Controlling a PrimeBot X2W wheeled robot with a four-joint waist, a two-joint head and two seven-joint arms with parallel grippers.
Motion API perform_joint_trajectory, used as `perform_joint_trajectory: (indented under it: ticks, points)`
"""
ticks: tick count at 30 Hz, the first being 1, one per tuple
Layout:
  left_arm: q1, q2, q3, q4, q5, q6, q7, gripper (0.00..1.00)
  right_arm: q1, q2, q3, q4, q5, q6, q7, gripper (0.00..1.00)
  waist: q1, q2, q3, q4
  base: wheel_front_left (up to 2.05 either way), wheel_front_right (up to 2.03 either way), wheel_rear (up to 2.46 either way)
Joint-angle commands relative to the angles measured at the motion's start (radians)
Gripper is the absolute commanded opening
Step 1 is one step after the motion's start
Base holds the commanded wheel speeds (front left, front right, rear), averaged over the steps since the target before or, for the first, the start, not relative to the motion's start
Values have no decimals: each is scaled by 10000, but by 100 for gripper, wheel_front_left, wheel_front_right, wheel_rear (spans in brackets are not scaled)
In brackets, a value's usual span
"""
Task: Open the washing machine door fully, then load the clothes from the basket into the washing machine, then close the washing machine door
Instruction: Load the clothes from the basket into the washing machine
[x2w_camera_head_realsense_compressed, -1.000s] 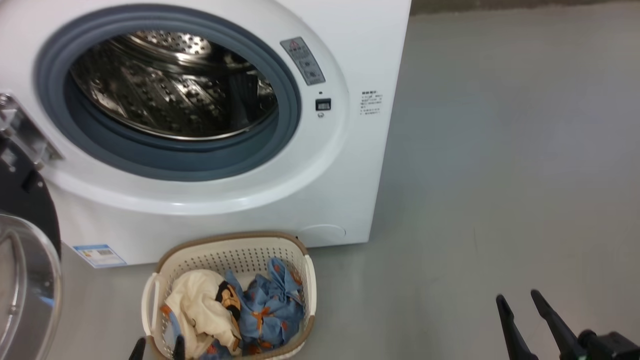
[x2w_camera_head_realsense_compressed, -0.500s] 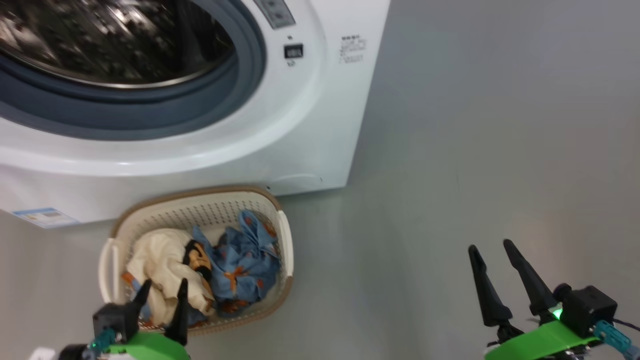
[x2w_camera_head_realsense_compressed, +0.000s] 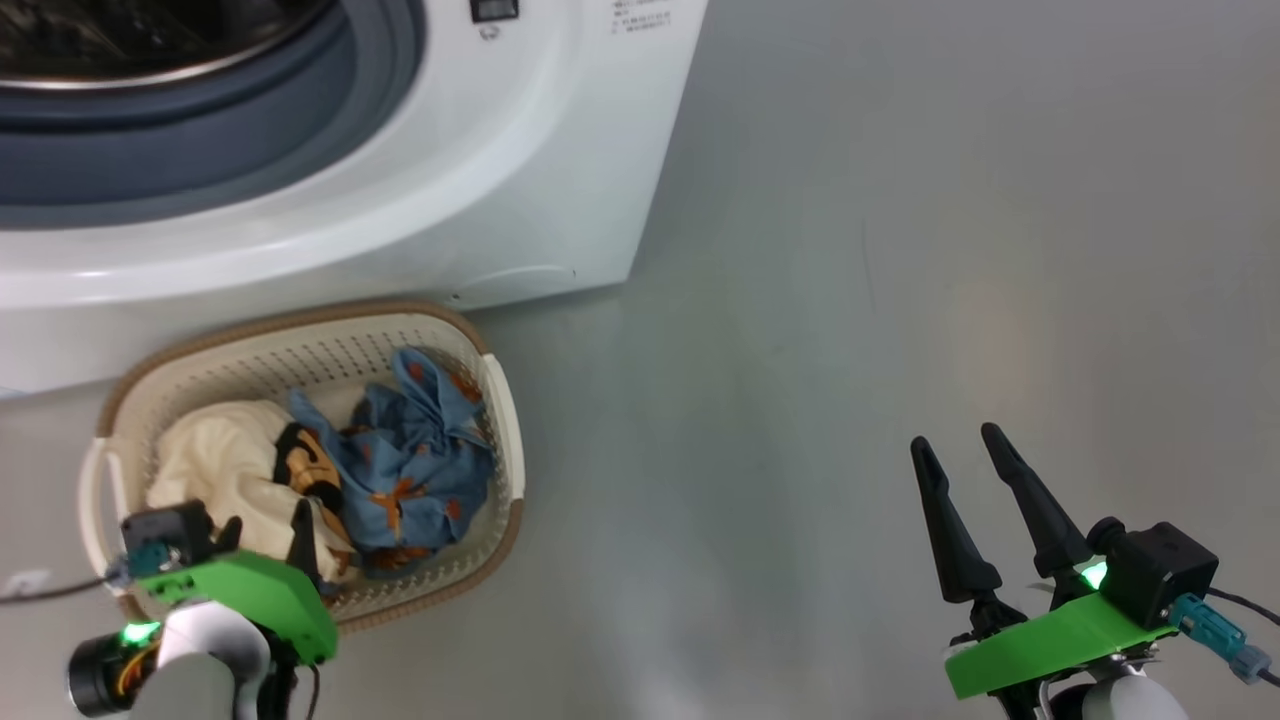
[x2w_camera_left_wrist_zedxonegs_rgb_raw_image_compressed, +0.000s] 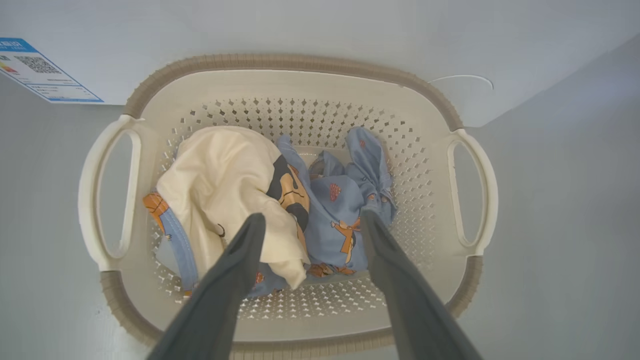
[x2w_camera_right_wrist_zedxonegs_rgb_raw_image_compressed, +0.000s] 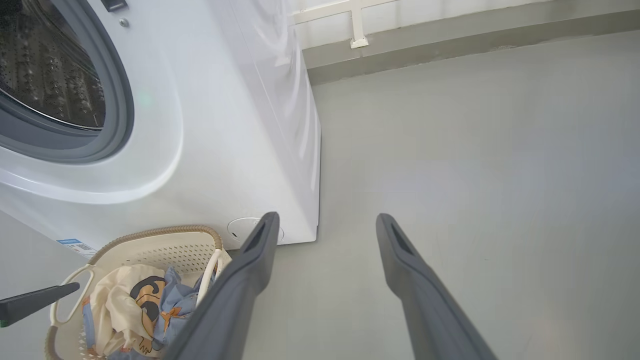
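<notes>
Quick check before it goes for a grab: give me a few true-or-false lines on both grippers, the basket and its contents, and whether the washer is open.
1. The left gripper hangs open over the clothes in the basket. True.
2. The basket is empty. False: cream and blue clothes lie in it.
3. The right gripper is open over bare floor, holding nothing. True.
4. The basket stands on the floor close in front of the washing machine. True.
5. The machine's door is shut. False: the drum mouth stands uncovered.
6. The basket lies tipped on its side. False: it stands upright.
</notes>
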Motion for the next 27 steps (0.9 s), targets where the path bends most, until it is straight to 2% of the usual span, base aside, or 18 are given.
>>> perform_joint_trajectory:
  ticks: [1, 17, 27]
  points:
    - [-243, 323, 371, 96, -110, 114, 91, 100, -124, -15, 283, -216, 15, 16, -118, 100, 0, 0, 514, -255, 0, 0, 0]
    - [-2629, 944, 1040, 2517, -959, 281, 338, 100, -812, -95, 326, -417, -93, 16, -118, 100, 0, 0, 1957, -321, 0, 0, 0]
    - [-3441, 1208, 1041, 3470, -1137, 118, 29, 100, -1042, -107, 388, -541, -156, 16, -118, 100, 0, 0, 2376, -357, 0, 0, 0]
